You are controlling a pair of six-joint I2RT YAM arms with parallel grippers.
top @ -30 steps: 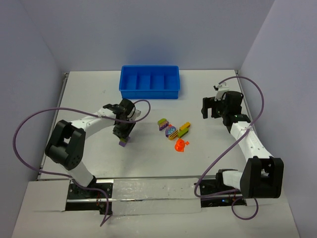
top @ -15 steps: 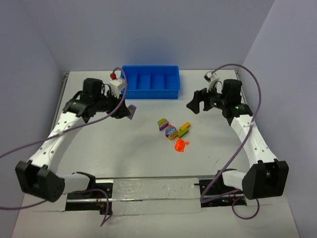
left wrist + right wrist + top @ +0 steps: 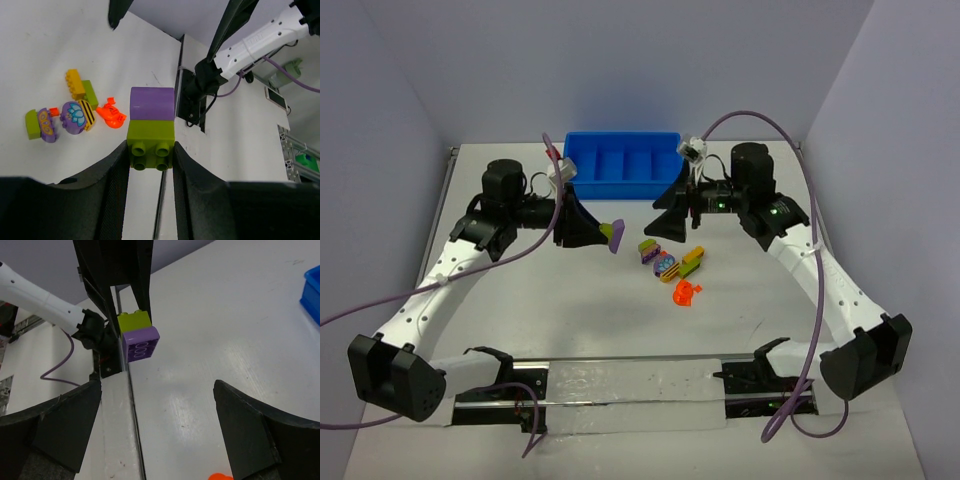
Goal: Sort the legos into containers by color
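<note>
so the left fingers (image 3: 601, 232) are clamped on a little two-brick stack (image 3: 137, 337). the olive-green brick (image 3: 151, 142) is pinched between the tips with its studs facing back toward the wrist, and the purple brick (image 3: 152, 103) sticks out past the tips. it's held up off the desk (image 3: 540, 310).

the right fingers (image 3: 668, 215) are spread wide with nothing in them, pointing at the left ones. from the right wrist view the stack sits out ahead of the gap between them, apart from both tips.

the other legos lie loose on the desk just below the right fingers, on the near side:
- a green and purple piece (image 3: 648, 249)
- a purple striped one (image 3: 665, 265) right against it
- a yellow-orange and green stack (image 3: 692, 260) just beside that
- an orange-red piece (image 3: 685, 292), farthest from the tips

the blue bin (image 3: 620, 188) with its four compartments sits just behind both sets of fingers, on the far side.
</note>
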